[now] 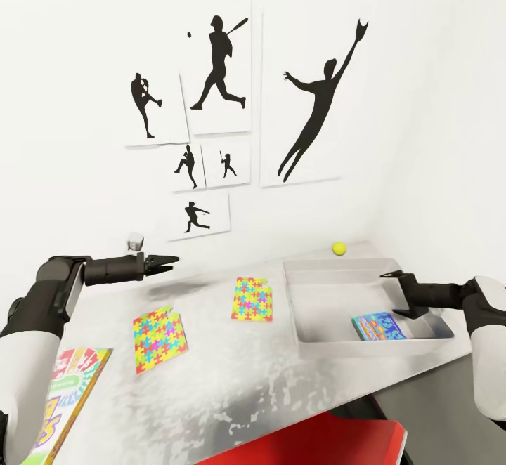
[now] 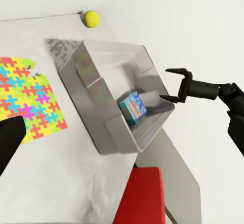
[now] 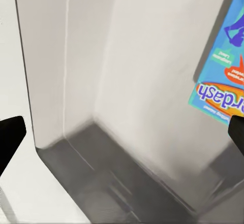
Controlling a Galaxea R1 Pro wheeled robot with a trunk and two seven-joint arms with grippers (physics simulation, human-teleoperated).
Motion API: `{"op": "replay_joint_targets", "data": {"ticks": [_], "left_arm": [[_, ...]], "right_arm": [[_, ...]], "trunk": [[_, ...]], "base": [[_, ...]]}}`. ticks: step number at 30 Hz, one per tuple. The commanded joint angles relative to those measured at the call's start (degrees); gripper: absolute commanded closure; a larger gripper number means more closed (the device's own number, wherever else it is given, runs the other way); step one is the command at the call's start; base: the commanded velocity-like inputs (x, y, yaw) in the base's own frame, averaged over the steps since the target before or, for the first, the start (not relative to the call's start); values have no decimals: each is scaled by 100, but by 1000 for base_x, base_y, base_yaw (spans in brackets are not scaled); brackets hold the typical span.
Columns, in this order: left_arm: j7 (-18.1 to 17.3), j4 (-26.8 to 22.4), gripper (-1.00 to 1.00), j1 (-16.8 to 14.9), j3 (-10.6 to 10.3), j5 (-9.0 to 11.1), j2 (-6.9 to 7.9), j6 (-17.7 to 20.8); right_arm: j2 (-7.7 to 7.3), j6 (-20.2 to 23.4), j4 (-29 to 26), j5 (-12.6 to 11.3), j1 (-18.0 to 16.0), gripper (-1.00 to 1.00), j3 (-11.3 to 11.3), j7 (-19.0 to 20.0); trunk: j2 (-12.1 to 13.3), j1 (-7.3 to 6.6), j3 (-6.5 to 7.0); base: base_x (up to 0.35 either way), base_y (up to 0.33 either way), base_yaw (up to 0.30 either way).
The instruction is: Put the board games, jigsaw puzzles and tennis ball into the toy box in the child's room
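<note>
Head view, from your left: a multicolour board game (image 1: pixel 67 395) lies at the table's (image 1: pixel 232 388) near edge, below your left gripper (image 1: pixel 167 263), whose fingers are spread open with nothing between them. Next come two jigsaw puzzles (image 1: pixel 160 337) (image 1: pixel 252 299), flat and apart. Further right, the toy box (image 1: pixel 320 324) holds the small blue board game (image 1: pixel 379 326); the tennis ball (image 1: pixel 339 248) sits behind the toy box. Your right gripper (image 1: pixel 396 293) hangs over the box's right end, jaws spread, empty.
</note>
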Motion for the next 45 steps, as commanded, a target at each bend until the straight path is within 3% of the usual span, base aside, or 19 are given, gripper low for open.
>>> {"op": "replay_joint_targets", "data": {"ticks": [1, 6, 9, 13, 16, 19, 24, 28, 35, 39, 45], "left_arm": [[-41, -2, -100, -6, 14, -29, 24, 60], [-83, -7, -100, -6, 145, -13, 216, 59], [-264, -10, -100, -6, 228, -15, 337, 56], [-496, -11, -100, -6, 255, -29, 499, 47], [-559, -25, -100, -6, 253, -33, 601, 40], [-588, -72, -100, -6, 239, -35, 699, 26], [-605, -278, -100, 4, 234, -29, 802, 16], [-653, -602, -100, 33, 238, -31, 863, 21], [-849, -798, -100, 60, 253, -74, 928, 31], [-902, -820, -100, 63, 252, -90, 960, 32], [-923, -827, -100, 64, 251, -102, 973, 32]], "right_arm": [[6, 37, -10, -48, -3, -100, -13, -57], [48, 96, -111, -51, 22, -100, 50, -43], [110, 96, -234, -52, 60, -100, 230, 3], [166, 96, -540, -69, 139, -100, 746, 329], [179, 96, -994, -83, 225, -100, 1181, 838], [172, 96, -1710, -91, 430, -100, 1725, 1609], [134, 96, -2823, -121, 884, -100, 2255, 2396], [109, 96, -3628, -382, 1330, -100, 2438, 2703], [105, 96, -4660, -779, 1951, -100, 2611, 2810], [109, 96, -5035, -831, 2133, -100, 2816, 2817], [157, 96, -5185, -823, 2218, -100, 2945, 2810]], "trunk": [[-12, 4, -12], [-12, 4, -8], [-12, 4, 11], [-12, 4, 42], [-12, 4, 68], [-12, 4, 94], [-12, 4, 137], [-12, 4, 172], [-12, 4, 233], [-12, 4, 268], [-12, 4, 303]], "base": [[0, 0, 0], [0, 0, -2], [0, 0, -67], [0, 0, -109], [0, 0, -120], [0, 0, -124], [0, 0, -125], [0, 0, -126], [0, 0, -126], [0, 0, -126], [0, 0, -84]]}}
